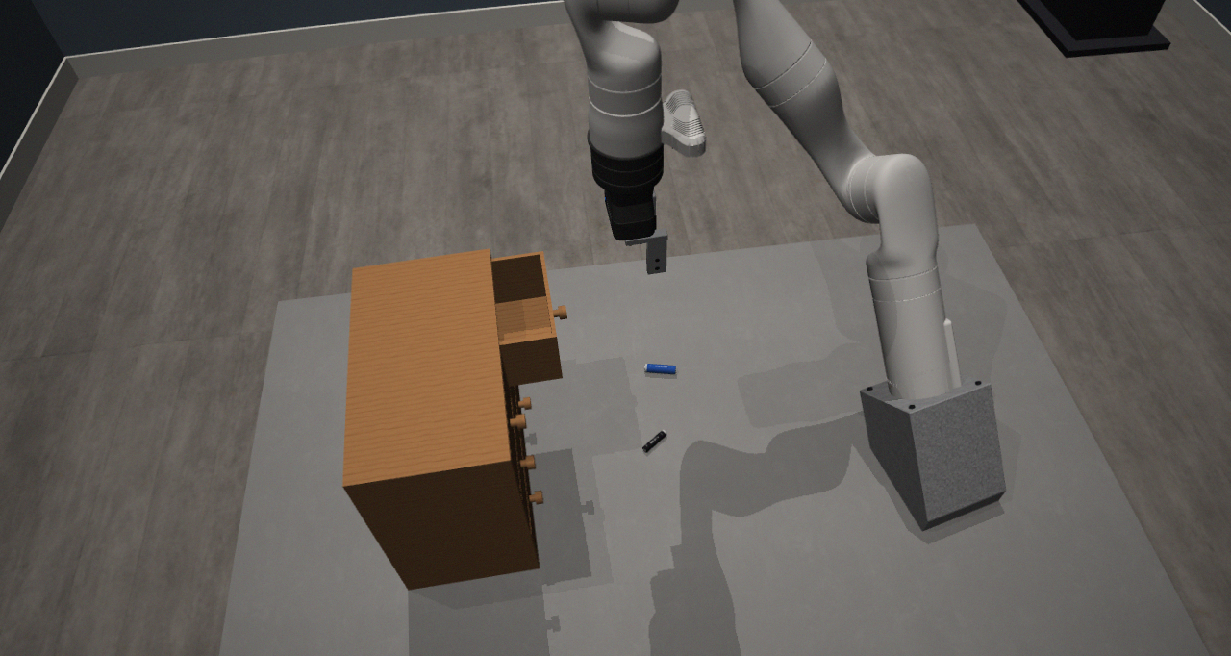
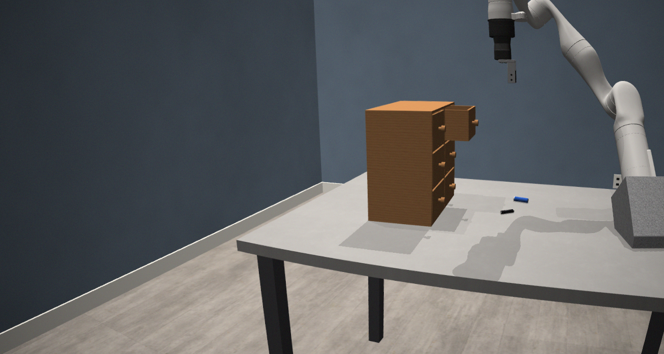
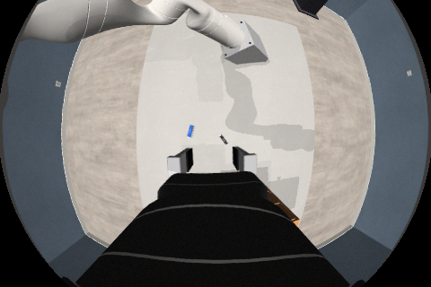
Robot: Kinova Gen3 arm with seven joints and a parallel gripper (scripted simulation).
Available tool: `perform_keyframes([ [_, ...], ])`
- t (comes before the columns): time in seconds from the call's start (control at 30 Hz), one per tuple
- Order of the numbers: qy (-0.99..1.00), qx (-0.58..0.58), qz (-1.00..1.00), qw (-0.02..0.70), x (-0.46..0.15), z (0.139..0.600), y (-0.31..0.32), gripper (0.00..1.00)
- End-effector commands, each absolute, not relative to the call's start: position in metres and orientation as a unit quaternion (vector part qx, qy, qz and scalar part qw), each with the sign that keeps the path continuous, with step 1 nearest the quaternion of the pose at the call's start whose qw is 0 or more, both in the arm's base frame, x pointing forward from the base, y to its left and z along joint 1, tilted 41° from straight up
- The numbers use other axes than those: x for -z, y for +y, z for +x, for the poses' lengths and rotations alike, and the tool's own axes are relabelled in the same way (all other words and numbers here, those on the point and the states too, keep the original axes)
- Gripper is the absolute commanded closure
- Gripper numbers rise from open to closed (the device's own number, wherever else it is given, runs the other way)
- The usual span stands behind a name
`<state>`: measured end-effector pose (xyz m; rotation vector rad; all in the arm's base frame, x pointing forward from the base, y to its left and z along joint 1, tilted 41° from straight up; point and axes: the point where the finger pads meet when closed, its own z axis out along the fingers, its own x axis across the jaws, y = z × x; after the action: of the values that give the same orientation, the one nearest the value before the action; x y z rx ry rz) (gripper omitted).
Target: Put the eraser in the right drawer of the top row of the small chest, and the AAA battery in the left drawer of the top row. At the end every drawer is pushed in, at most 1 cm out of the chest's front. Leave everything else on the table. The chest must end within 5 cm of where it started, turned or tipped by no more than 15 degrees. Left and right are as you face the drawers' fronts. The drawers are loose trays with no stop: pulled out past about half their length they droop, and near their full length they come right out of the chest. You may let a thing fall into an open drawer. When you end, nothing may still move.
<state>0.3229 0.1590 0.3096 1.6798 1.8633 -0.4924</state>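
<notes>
The chest (image 1: 421, 367) (image 2: 399, 166) stands upright. Its top-row right drawer (image 1: 532, 361) (image 2: 456, 125) is pulled partly out and level; its visible inside is empty. The top-row left drawer (image 2: 437, 136) is in. The blue eraser (image 1: 661, 368) (image 2: 521, 199) (image 3: 190, 131) with a white end lies on the table in front of the chest. The thin black AAA battery (image 1: 654, 441) (image 2: 507, 211) (image 3: 223, 139) lies nearby, nearer the left-drawer side. My gripper (image 1: 656, 256) (image 2: 511, 72) (image 3: 212, 155) is open and empty, pointing down, high above the table and in front of the open drawer.
The lower drawers are in, with knobs sticking out of the front. The arm's grey base (image 1: 960, 454) (image 2: 642, 212) (image 3: 249, 54) stands on the table (image 1: 774, 566) (image 2: 324, 226) opposite the chest. Shadows of the arm and chest fall across the table.
</notes>
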Motion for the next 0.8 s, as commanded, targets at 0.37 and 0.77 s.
perform_keyframes([
  [0.37,0.695,0.184,0.630,0.295,-0.313,0.242,0.116,0.00],
  [0.77,0.702,0.152,0.616,0.324,-0.305,0.251,0.111,0.00],
])
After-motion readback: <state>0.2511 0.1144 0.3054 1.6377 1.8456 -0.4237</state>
